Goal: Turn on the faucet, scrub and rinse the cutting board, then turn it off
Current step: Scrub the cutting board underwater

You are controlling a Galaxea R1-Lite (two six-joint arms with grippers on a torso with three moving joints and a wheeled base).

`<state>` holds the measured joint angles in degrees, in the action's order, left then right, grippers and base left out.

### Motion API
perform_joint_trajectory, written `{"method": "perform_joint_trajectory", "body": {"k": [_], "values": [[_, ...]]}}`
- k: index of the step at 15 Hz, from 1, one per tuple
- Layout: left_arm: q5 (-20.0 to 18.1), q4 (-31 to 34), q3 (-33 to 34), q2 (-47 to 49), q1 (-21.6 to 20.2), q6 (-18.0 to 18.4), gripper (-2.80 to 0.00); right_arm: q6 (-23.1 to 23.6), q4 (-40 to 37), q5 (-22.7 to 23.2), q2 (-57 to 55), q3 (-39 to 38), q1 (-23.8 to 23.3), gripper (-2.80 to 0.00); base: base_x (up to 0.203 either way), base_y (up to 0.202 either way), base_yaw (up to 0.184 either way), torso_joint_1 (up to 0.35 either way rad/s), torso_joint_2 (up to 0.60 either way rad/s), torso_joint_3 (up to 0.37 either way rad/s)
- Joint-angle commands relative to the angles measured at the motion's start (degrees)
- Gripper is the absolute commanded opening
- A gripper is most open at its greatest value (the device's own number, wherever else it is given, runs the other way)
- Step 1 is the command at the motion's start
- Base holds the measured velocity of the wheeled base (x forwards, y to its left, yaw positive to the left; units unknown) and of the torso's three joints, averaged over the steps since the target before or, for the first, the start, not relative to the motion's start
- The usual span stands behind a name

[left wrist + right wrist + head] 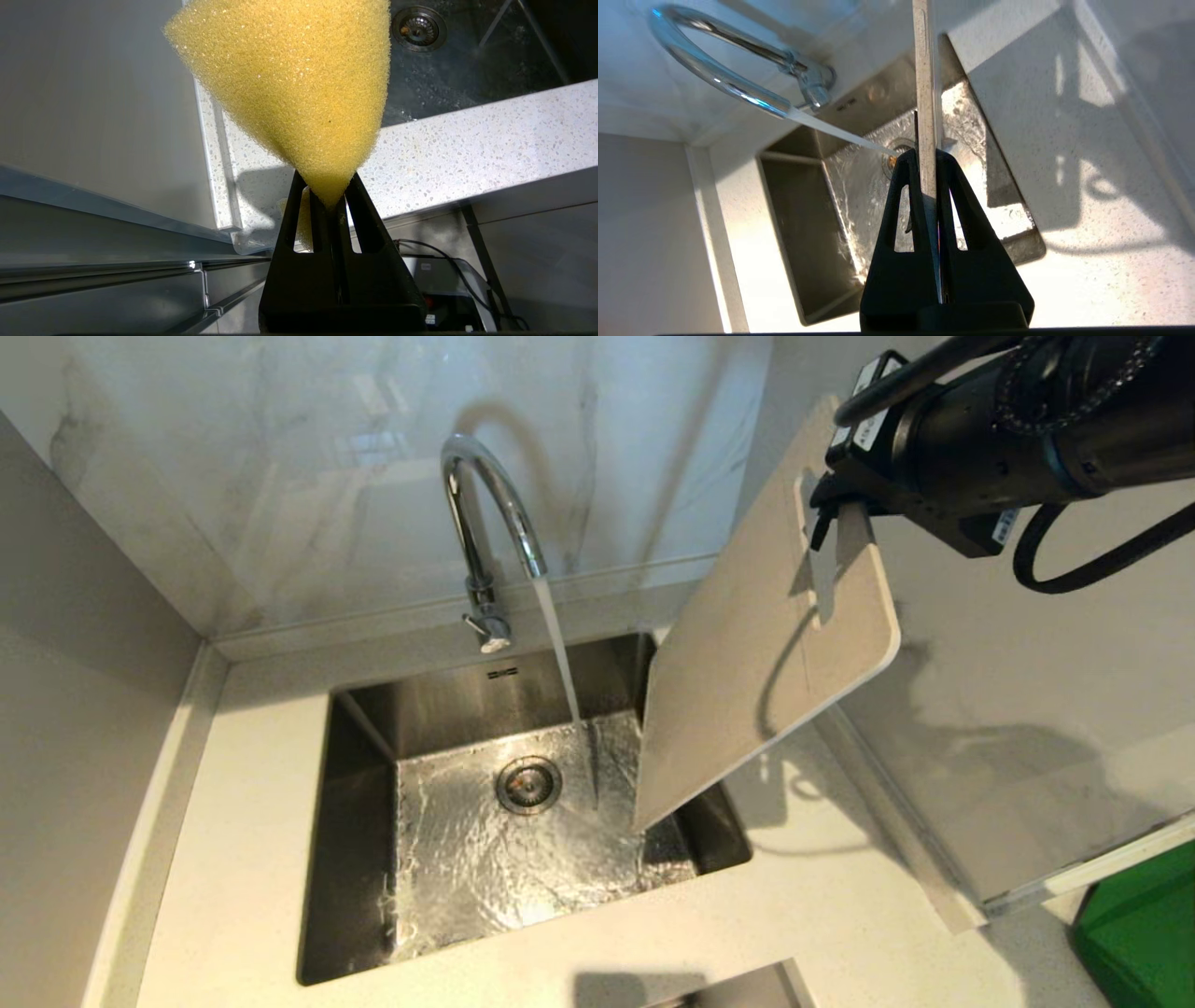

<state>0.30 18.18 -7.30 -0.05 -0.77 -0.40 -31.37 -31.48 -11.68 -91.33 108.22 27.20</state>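
Gripping the yellow sponge point(299, 93) in my left pincer point(329, 200), I hold it just before the sink's point(355, 859) near counter point(233, 821) edge. My right pincer point(826, 518) clamps the cutting board point(747, 644), tilted above the sink's right side. Behind the sink, the faucet point(485, 513) runs.

The head view looks steeply down from above onto the sink point(355, 821), with the faucet point(485, 523) behind it by the wall. The right wrist view hangs high above the sink point(794, 261), looking down along the edge of the board point(927, 93) at the same basin, faucet point(719, 79) and drain. The left wrist view sits low, in front of the sink point(490, 60), close behind a sponge point(294, 88), catching only the drain corner.
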Motion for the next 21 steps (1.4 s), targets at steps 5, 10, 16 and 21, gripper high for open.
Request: {"method": "perform_joint_trajectory", "body": {"k": [5,10,16,21], "values": [[-0.2,0.2,-0.1,-0.1,0.0,1.1,-2.8,-0.6,-1.5,0.0,3.8,-2.2,0.0,-2.8,0.0,0.0,0.0,0.0,0.0,0.0],[-3.2,0.1,-6.8,7.3,0.0,3.2,-2.8,-0.8,-1.5,0.0,6.0,-4.5,0.0,-2.8,0.0,0.0,0.0,0.0,0.0,0.0],[-15.6,-2.7,-19.3,26.0,0.0,5.2,-2.8,-1.8,-1.4,0.0,6.6,-5.3,0.1,-2.8,0.0,0.0,0.0,0.0,0.0,0.0],[-17.9,-10.8,-26.5,43.1,0.0,5.2,-2.8,-1.9,-1.5,0.0,6.8,-5.7,0.1,-2.8,0.0,0.0,0.0,0.0,0.0,0.0]]}}
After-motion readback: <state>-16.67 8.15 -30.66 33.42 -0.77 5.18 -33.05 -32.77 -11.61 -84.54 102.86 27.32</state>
